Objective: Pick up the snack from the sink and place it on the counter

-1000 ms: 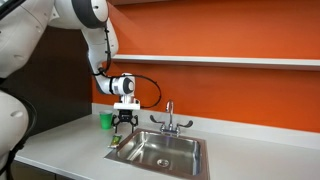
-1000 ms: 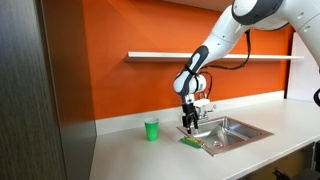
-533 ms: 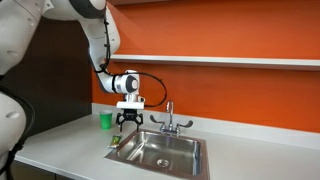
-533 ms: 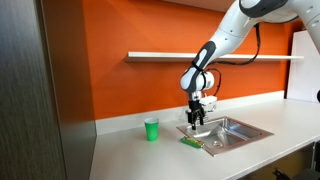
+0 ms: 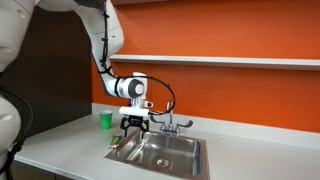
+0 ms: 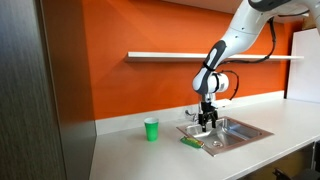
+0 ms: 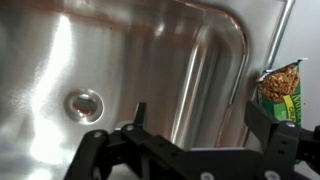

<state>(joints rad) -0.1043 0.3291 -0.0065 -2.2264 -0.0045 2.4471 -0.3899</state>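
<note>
The snack (image 5: 116,143), a small greenish packet, lies flat on the light grey counter (image 5: 60,150) right beside the sink's rim; it also shows in the other exterior view (image 6: 190,143) and at the right edge of the wrist view (image 7: 282,85). The steel sink (image 5: 168,153) (image 6: 232,133) has a round drain (image 7: 85,103). My gripper (image 5: 135,123) (image 6: 208,122) (image 7: 200,125) hangs open and empty above the basin, apart from the snack.
A bright green cup (image 5: 105,120) (image 6: 151,129) stands on the counter by the orange wall. The chrome faucet (image 5: 170,120) rises behind the basin, close to the gripper. A white shelf (image 5: 230,61) runs along the wall above.
My gripper has moved sideways away from the spot above the snack to over the sink basin, nearer the faucet. The snack has stayed on the counter.
</note>
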